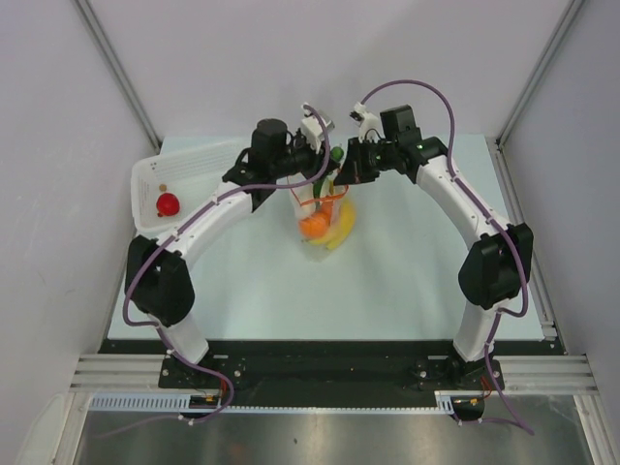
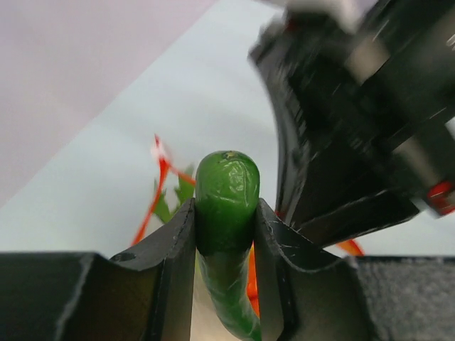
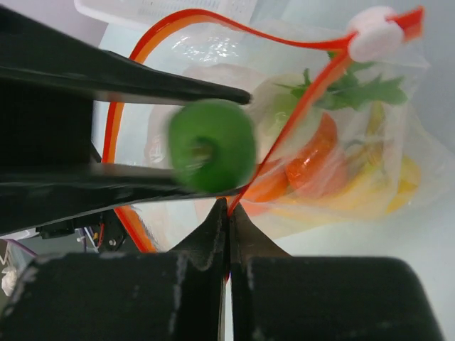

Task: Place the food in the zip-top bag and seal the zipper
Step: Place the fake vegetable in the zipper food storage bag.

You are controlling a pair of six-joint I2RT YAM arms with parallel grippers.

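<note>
- Jaws of the left gripper [image 2: 226, 217] clamp the green pepper [image 2: 226, 186] at the mouth of the zip-top bag [image 1: 327, 221].
- Jaws of the right gripper [image 3: 229, 209] are pinched together on the zipper [image 3: 119, 106].
- The zip-top bag lies mid-desk [image 1: 407, 281], nearer the far edge.
- The red fruit [image 1: 168, 203] sits in the white tray [image 1: 199, 165], far left corner.

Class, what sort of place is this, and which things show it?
Probably a robotics lab test cell: left arm and right arm bolted to a metal rail, plain panels walling in the table, toy food in a zip-top bag.
</note>
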